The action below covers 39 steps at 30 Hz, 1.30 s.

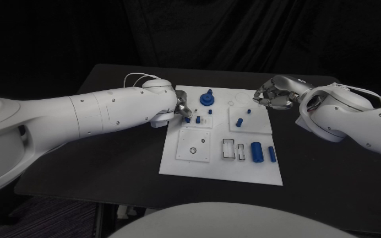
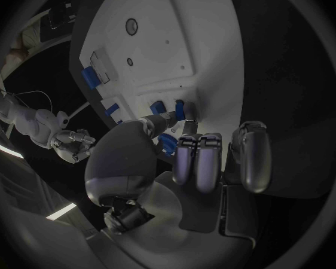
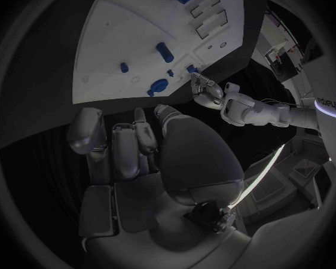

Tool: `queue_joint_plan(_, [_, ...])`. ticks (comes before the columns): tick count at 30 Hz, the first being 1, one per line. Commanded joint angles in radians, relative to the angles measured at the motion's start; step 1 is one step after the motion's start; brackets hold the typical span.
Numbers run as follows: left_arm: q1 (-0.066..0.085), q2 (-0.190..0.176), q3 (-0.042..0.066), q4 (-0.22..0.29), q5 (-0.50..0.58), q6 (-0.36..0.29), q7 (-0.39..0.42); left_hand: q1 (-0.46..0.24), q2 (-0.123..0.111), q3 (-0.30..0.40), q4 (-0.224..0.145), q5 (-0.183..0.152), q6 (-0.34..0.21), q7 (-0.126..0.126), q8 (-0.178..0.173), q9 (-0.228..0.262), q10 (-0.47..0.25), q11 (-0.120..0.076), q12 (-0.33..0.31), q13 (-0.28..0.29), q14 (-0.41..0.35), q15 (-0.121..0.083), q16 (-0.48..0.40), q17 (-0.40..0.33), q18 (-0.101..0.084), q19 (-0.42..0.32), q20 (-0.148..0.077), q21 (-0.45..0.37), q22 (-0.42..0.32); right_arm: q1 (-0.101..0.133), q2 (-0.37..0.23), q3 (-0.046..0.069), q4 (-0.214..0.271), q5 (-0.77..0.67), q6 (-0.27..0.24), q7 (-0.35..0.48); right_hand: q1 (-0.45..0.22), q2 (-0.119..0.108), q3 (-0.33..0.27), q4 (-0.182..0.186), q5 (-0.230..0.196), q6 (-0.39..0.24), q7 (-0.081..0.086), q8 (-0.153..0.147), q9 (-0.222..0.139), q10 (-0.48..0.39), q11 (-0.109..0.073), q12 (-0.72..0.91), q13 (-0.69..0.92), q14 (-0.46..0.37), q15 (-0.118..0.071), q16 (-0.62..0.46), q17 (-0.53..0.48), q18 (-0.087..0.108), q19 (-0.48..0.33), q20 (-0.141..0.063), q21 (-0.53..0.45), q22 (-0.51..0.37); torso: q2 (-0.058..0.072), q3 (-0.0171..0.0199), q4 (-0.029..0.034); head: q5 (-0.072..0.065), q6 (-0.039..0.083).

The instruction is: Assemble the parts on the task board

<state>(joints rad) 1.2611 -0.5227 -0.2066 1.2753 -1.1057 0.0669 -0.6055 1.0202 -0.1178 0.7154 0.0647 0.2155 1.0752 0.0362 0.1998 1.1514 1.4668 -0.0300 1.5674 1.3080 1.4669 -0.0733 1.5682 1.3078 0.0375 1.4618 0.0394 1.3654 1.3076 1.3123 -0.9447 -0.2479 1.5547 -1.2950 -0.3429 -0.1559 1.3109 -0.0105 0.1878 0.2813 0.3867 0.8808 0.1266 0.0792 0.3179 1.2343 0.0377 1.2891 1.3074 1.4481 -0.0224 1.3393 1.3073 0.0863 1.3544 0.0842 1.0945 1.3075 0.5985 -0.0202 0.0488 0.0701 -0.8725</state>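
Beyond the left hand's (image 1: 181, 109) fingertips, pinching a small peg (image 2: 179, 109), several parts (image 1: 257, 151) lay unassembled; the right hand (image 1: 274, 96) curled empty.

Bare black table (image 1: 103, 166) runs wide on both sides of the task board (image 1: 202, 169), so easy approach there. The left hand (image 1: 181, 109) sits over the board's left edge by the small blue peg (image 1: 197, 119), crowding that spot. The right hand (image 1: 274, 96) hangs off the far right corner. The blue knob (image 1: 207, 98) stands up between them.
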Motion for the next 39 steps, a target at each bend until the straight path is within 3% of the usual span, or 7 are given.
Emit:
queue_joint_plan(1, [-0.013, 0.002, -0.004, 0.008, 0.009, -0.003, 0.013, -0.010, 0.010, -0.009, 0.007, 0.006, -0.003, -0.005, 0.003, -0.001, 0.104, -0.005, 0.003, 0.263, 0.104, -0.006, 0.003, 0.263, 0.014, -0.005, -0.005, -0.008, 0.193, -0.002, -0.002, 0.001, 0.000, -0.007, -0.013, -0.006, 0.011, -0.002, 0.006, 0.000, 0.005, 0.008, -0.002, 0.001, -0.001, -0.005, -0.001, -0.005, 0.015, -0.006, -0.001, -0.002, 0.032, 0.010, -0.005, 0.003, -0.002, 0.136, 0.000, -0.0001, 0.0012, -0.001, 0.000])
queue_joint_plan(8, [-0.019, -0.006, -0.004, 0.018, 0.009, -0.016, 0.018, -0.090, 0.038, -0.195, 0.102, -0.020, -0.010, 0.005, -0.021, -0.016, 0.104, 0.005, 0.003, 0.263, 0.104, 0.003, 0.003, 0.263, 0.017, -0.012, 0.002, -0.026, 0.189, -0.002, -0.002, 0.001, 0.000, -0.007, -0.011, -0.006, 0.011, -0.002, 0.006, 0.000, 0.005, 0.008, -0.002, 0.001, -0.001, -0.005, -0.001, -0.005, 0.015, -0.006, -0.001, -0.002, 0.032, 0.010, -0.005, 0.003, -0.002, 0.136, 0.000, 0.0000, 0.0019, -0.003, 0.000])
queue_joint_plan(14, [-0.021, -0.014, -0.004, 0.014, 0.009, -0.013, 0.018, -0.116, 0.062, -0.383, 0.188, -0.069, -0.025, 0.020, -0.077, -0.064, 0.104, 0.018, 0.003, 0.263, 0.104, 0.014, 0.003, 0.263, 0.021, -0.020, 0.013, -0.050, 0.184, -0.002, -0.002, 0.001, 0.000, -0.007, -0.009, -0.007, 0.012, -0.003, 0.007, 0.000, 0.006, 0.008, -0.002, 0.001, -0.001, -0.005, -0.001, -0.005, 0.015, -0.005, -0.001, -0.001, 0.033, 0.010, -0.005, 0.003, -0.002, 0.136, 0.000, -0.0004, 0.0005, -0.001, 0.000])
queue_joint_plan(25, [-0.022, -0.021, -0.004, -0.003, -0.046, -0.002, 0.014, -0.131, 0.094, -0.471, 0.225, -0.101, -0.015, 0.022, -0.086, -0.071, 0.104, 0.022, 0.003, 0.263, 0.104, 0.018, 0.003, 0.263, 0.022, -0.020, 0.017, -0.056, 0.184, -0.002, -0.005, 0.001, 0.001, -0.007, -0.006, -0.008, 0.012, -0.004, 0.007, 0.001, 0.007, 0.009, -0.002, 0.001, -0.001, -0.004, -0.001, -0.004, 0.016, -0.005, -0.001, -0.001, 0.033, 0.010, -0.004, 0.003, -0.001, 0.136, 0.001, 0.0007, 0.0013, -0.002, 0.000])
queue_joint_plan(30, [-0.022, -0.026, -0.004, -0.003, -0.069, -0.016, 0.015, -0.142, 0.114, -0.489, 0.226, -0.096, -0.007, 0.019, -0.079, -0.064, 0.104, 0.020, 0.003, 0.263, 0.104, 0.017, 0.003, 0.263, 0.022, -0.017, 0.016, -0.053, 0.185, -0.002, -0.006, 0.001, 0.002, -0.007, -0.006, -0.007, 0.012, -0.004, 0.007, 0.001, 0.007, 0.009, -0.002, 0.001, -0.001, -0.004, -0.001, -0.004, 0.016, -0.005, -0.001, -0.001, 0.033, 0.010, -0.004, 0.003, -0.001, 0.136, 0.001, 0.0007, 0.0018, -0.003, 0.000])
queue_joint_plan(35, [-0.022, -0.040, -0.004, 0.011, -0.078, -0.093, 0.058, -0.159, 0.148, -0.510, 0.227, -0.066, -0.007, 0.017, -0.071, -0.048, 0.104, 0.018, 0.003, 0.263, 0.104, 0.015, 0.003, 0.263, 0.022, -0.016, 0.014, -0.053, 0.185, -0.002, -0.008, 0.001, 0.003, -0.007, -0.007, -0.005, 0.012, -0.004, 0.007, 0.001, 0.007, 0.009, -0.002, 0.001, -0.001, -0.004, -0.001, -0.004, 0.016, -0.005, -0.001, -0.001, 0.033, 0.010, -0.004, 0.003, -0.001, 0.136, 0.001, -0.0001, 0.0005, -0.002, 0.000])
queue_joint_plan(39, [-0.022, -0.056, -0.004, 0.027, -0.080, -0.210, 0.173, -0.146, 0.170, -0.543, 0.229, -0.006, -0.050, 0.018, -0.029, 0.040, 0.104, 0.020, 0.003, 0.263, 0.104, 0.017, 0.003, 0.263, 0.021, -0.017, 0.015, -0.052, 0.186, -0.002, -0.010, 0.001, 0.005, -0.007, -0.010, -0.003, 0.013, -0.005, 0.008, 0.001, 0.008, 0.009, -0.002, 0.001, -0.002, -0.005, 0.000, -0.005, 0.015, -0.005, -0.001, -0.001, 0.033, 0.010, -0.004, 0.003, -0.002, 0.136, 0.001, -0.0001, 0.0002, -0.005, 0.000])
